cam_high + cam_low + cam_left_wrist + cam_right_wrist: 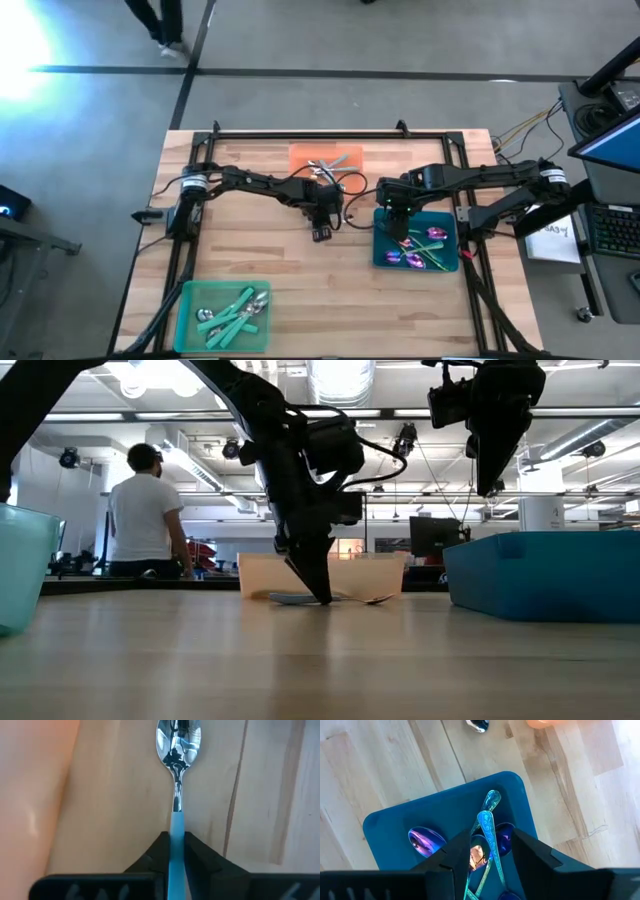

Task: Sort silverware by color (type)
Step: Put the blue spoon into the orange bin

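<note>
Light-blue-handled spoon lies flat on the bare wood at table centre, just off the orange tray toward 6 o'clock, bowl up, handle running straight back into the left gripper. Both fingers are pressed onto the handle, so it's clamped; grip sits at the handle, not the neck. In the low view the fingertips are down at the table surface with the spoon lying flat, not lifted yet.

Judgement: pick is made, and the lift and carry come next. This colour belongs in the orange tray at 12 o'clock, where the other light-blue-handled pieces already lie.

To do it well:
- lift straight up before moving sideways, so the bowl doesn't drag on the wood or hook the orange tray edge
- thin handle could pivot in the pads; keep it slow and level
- lower over an open spot in the orange tray and release low, so it doesn't bounce out

Light-blue-handled pieces sit in the orange tray at 12 o'clock. Iridescent purple-pink spoons are in the blue tray at 4 o'clock. The right gripper hovers above that tray, fingers apart and holding nothing; it's well clear of the left arm's path.
</note>
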Robot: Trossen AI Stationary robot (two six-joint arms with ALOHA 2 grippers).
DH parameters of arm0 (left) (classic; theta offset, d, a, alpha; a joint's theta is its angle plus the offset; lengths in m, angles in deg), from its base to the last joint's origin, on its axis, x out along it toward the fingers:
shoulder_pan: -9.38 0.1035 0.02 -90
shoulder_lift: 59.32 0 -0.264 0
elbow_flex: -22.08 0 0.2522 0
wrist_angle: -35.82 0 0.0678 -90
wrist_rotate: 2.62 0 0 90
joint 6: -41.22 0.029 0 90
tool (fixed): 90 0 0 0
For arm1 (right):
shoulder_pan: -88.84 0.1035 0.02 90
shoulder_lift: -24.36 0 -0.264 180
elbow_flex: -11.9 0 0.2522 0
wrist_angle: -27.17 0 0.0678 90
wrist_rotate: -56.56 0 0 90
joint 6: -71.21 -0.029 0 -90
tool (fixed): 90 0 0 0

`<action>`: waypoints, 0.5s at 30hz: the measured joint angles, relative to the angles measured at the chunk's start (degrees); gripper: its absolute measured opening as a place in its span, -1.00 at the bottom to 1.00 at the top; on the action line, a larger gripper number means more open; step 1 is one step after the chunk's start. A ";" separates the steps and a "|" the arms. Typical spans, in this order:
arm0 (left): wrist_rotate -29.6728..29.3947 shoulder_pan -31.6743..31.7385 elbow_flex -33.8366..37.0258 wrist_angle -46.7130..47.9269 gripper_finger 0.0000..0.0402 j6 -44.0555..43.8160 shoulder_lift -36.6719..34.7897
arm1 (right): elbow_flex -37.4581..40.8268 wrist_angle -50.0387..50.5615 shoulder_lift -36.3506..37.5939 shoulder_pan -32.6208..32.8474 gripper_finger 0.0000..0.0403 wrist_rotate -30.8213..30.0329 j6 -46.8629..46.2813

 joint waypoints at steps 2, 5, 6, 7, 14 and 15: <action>0.43 -0.45 0.04 1.13 -0.89 -1.28 -0.48 | 0.00 0.01 0.00 0.00 -0.35 0.01 0.38; 1.46 -1.39 0.28 2.80 -0.92 -1.72 -2.20 | 0.00 0.11 0.00 0.00 -0.36 0.01 1.23; 1.71 -1.61 0.27 3.17 -0.92 -1.71 -3.07 | 0.00 0.13 0.00 0.00 -0.36 0.00 1.55; 2.04 -1.75 0.31 3.43 -0.92 -1.65 -3.99 | 0.00 0.11 0.00 0.00 -0.37 0.00 2.09; -0.15 -1.73 0.01 1.03 -0.92 -1.74 -12.94 | 0.00 0.11 0.00 0.00 -0.37 -3.75 3.15; -0.33 -1.69 0.00 0.95 -0.92 -1.75 -13.92 | 0.00 0.09 0.00 0.00 -0.37 -4.36 3.17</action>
